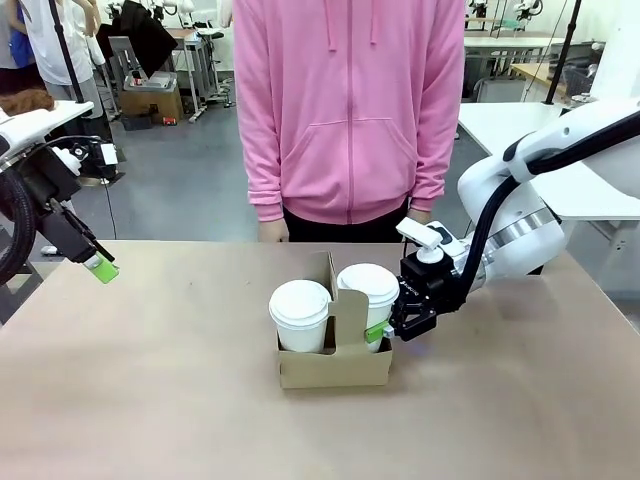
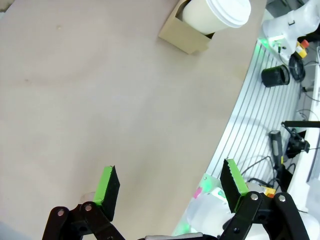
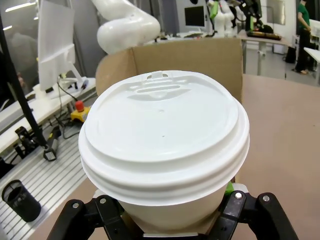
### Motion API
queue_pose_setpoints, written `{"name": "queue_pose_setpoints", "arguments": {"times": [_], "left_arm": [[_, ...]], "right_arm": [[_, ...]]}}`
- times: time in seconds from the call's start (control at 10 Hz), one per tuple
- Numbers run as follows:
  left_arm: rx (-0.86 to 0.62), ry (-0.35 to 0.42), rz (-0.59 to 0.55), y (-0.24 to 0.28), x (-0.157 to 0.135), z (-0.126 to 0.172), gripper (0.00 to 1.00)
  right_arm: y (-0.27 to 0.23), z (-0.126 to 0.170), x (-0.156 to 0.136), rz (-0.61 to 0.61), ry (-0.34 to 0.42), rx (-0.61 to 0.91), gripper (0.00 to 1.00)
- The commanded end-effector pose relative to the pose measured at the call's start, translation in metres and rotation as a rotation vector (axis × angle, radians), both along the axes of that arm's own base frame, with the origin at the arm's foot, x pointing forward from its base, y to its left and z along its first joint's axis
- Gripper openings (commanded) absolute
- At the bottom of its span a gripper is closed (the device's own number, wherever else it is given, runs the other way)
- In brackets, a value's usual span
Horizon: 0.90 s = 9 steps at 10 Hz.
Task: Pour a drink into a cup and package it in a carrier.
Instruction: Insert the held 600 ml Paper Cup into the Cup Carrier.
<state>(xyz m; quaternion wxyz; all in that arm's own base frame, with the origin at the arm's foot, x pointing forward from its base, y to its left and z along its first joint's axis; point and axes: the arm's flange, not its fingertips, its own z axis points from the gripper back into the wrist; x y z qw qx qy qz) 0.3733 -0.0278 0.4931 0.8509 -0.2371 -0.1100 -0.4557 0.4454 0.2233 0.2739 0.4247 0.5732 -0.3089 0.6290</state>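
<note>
A brown cardboard carrier (image 1: 335,368) stands mid-table with a tall centre tab and a white-lidded paper cup in each slot. My right gripper (image 1: 384,332) is shut on the right cup (image 1: 368,285), below its lid. In the right wrist view that cup (image 3: 165,135) sits between the gripper's (image 3: 170,222) fingers, with the carrier tab (image 3: 200,55) behind it. The left cup (image 1: 300,305) stands free. At the far left my left gripper (image 1: 102,268) hangs open and empty above the table. The left wrist view has its jaws (image 2: 170,187) wide apart, with the carrier (image 2: 182,36) and a cup (image 2: 220,12) far off. The drink is hidden.
A person in a pink hoodie (image 1: 350,110) stands at the far edge, hands (image 1: 272,230) low by the table. The brown tabletop (image 1: 150,380) is bare on both sides of the carrier. A ribbed metal rail (image 2: 250,115) with cables runs along the table edge.
</note>
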Motion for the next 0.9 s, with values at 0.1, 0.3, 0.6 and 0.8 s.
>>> {"name": "queue_pose_setpoints", "arguments": {"times": [0.1, 0.3, 0.6, 0.8], "left_arm": [[0.003, -0.012, -0.013, 0.002, 0.001, 0.000, 1.00], [0.003, -0.012, -0.013, 0.002, 0.001, 0.000, 1.00], [0.003, -0.012, -0.013, 0.002, 0.001, 0.000, 1.00], [0.003, -0.012, -0.013, 0.002, 0.001, 0.000, 1.00]], "right_arm": [[0.005, -0.007, 0.002, 0.028, -0.055, -0.002, 0.80], [0.002, -0.011, 0.003, 0.031, -0.059, -0.006, 0.80], [-0.008, -0.008, 0.004, 0.031, -0.064, -0.012, 1.00], [-0.018, -0.003, 0.006, 0.020, -0.075, -0.015, 1.00]]}}
